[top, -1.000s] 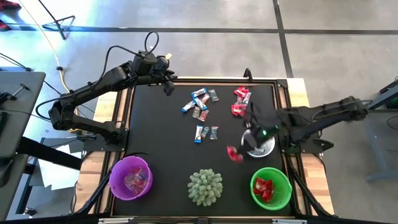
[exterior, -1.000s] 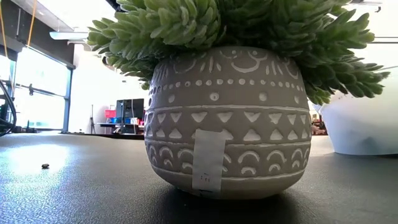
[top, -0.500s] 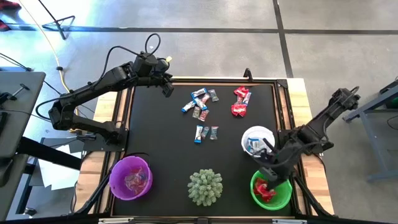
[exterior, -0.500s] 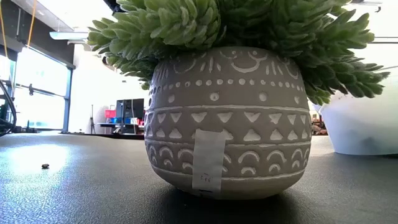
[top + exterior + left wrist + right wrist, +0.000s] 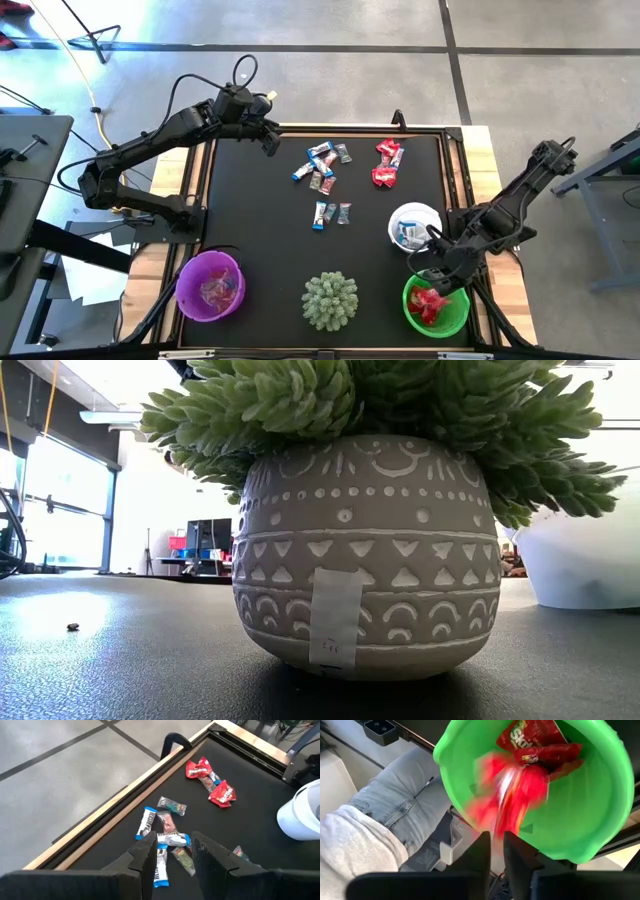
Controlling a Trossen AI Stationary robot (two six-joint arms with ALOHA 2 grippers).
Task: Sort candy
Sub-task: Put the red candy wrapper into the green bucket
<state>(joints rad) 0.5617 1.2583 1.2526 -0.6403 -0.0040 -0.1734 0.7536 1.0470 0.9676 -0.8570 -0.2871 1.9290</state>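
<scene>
The candy (image 5: 321,172) lies in loose groups on the black table (image 5: 250,220): blue-and-white and pinkish pieces ahead of the left gripper (image 5: 170,851), and a red group (image 5: 210,782) farther off in that gripper's view, near the white bowl (image 5: 414,224). More red candy (image 5: 530,765) sits inside the green bowl (image 5: 436,303), directly in front of the right gripper (image 5: 496,845). One blurred red piece (image 5: 507,800) appears just off the tips of the right gripper's fingers (image 5: 481,847), over the bowl's interior; the fingers stand a narrow gap apart, and no contact with the piece can be confirmed. The left gripper is stationed at the table's far corner on its own side, its fingers (image 5: 145,852) moderately parted with nothing between them. The purple bowl (image 5: 210,284) holds further pieces. A spiky green plant in a patterned pot (image 5: 360,550) stands between the purple and green bowls. Beyond the green bowl, the right wrist view shows a person's legs in jeans (image 5: 395,805).
</scene>
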